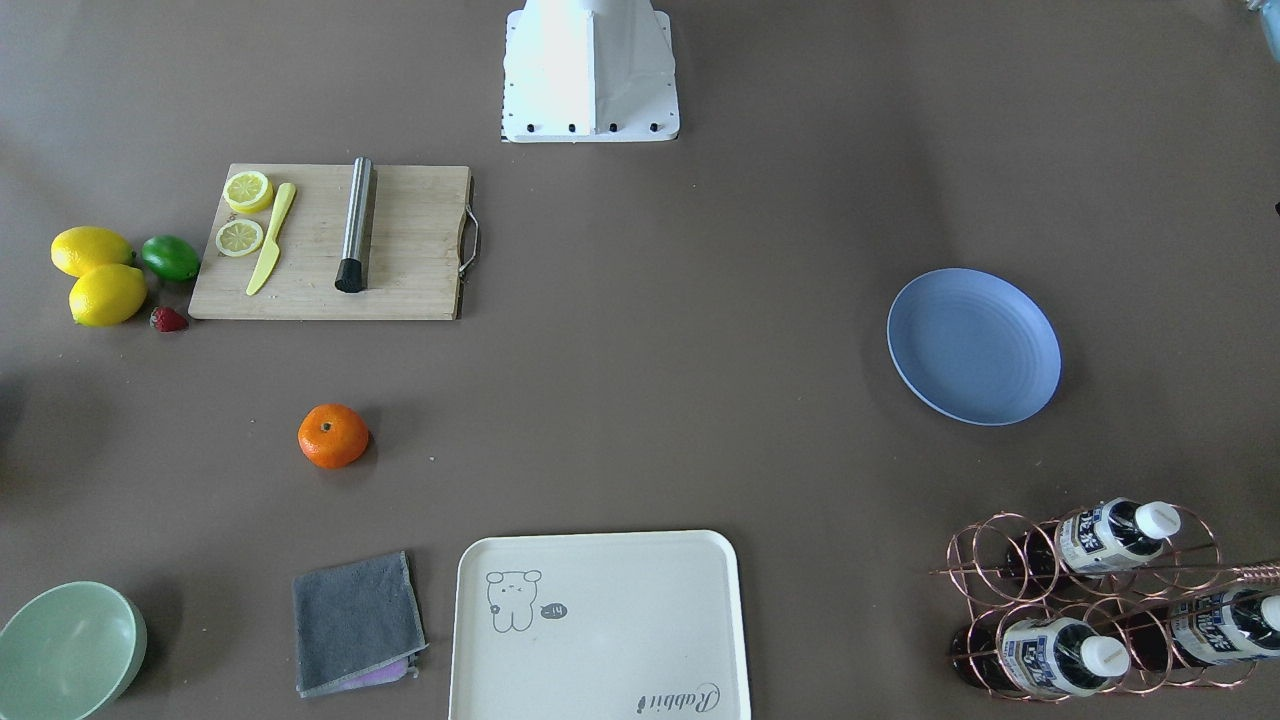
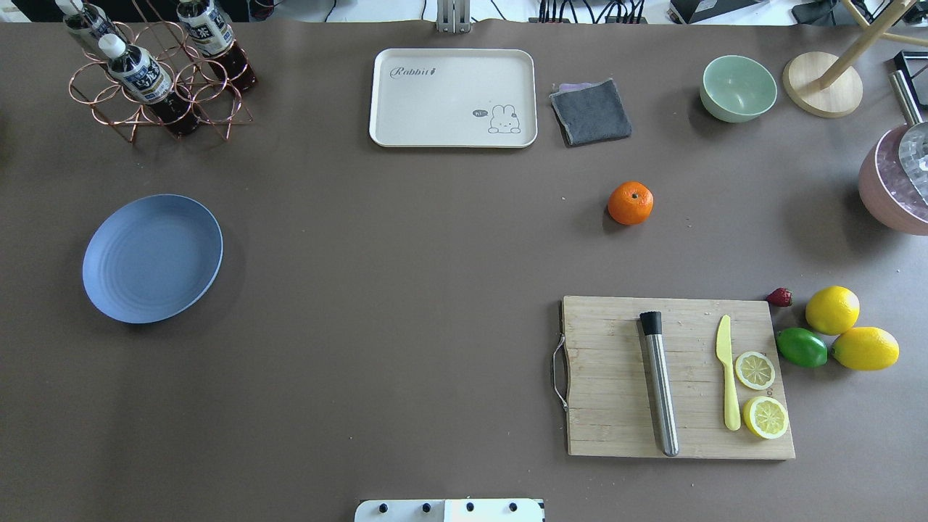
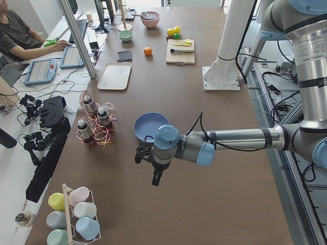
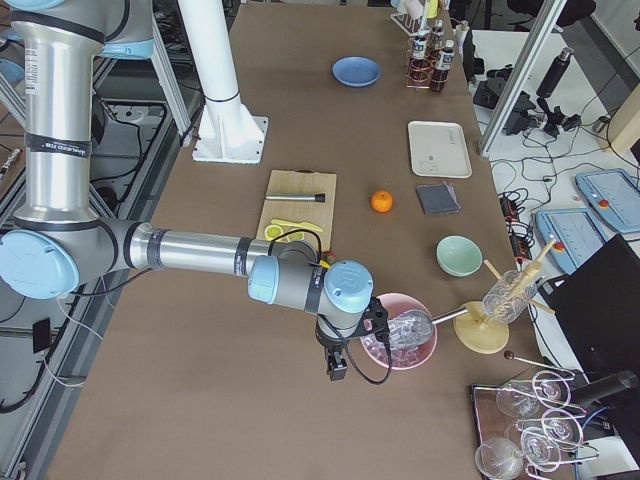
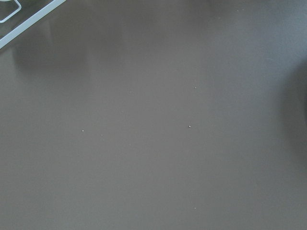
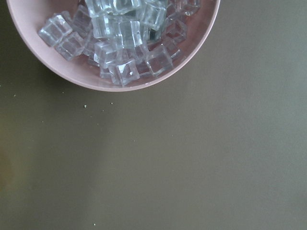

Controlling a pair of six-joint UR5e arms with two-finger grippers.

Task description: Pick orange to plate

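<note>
Orange (image 2: 630, 203): sits stem dimple up on the bare table (image 2: 406, 304), on the robot's right half, between the grey cloth (image 2: 591, 111) and the cutting board (image 2: 674, 377), touching neither.
Plate (image 2: 152, 258): blue, lying flat on the robot's left half, near the bottle rack (image 2: 156, 80) and well apart from the orange.
Left gripper (image 3: 156, 178): hangs above the table's left end, near the plate; its wrist camera sees bare table top and a bit of white rack. It shows in a side view alone, so whether its fingers are spread or pressed together cannot be told.
Right gripper (image 4: 337, 365): hangs above the table's right end, just beside the pink bowl (image 4: 402, 352) of ice cubes (image 6: 120, 33). Seen in a side view alone; finger state cannot be told.
On the cutting board: metal rod (image 2: 658, 380), yellow knife (image 2: 727, 380), two lemon halves (image 2: 755, 370).
Beside the board: two lemons (image 2: 832, 309), lime (image 2: 801, 347), strawberry (image 2: 780, 296).
Far edge: cream tray (image 2: 453, 98), green bowl (image 2: 738, 88).
</note>
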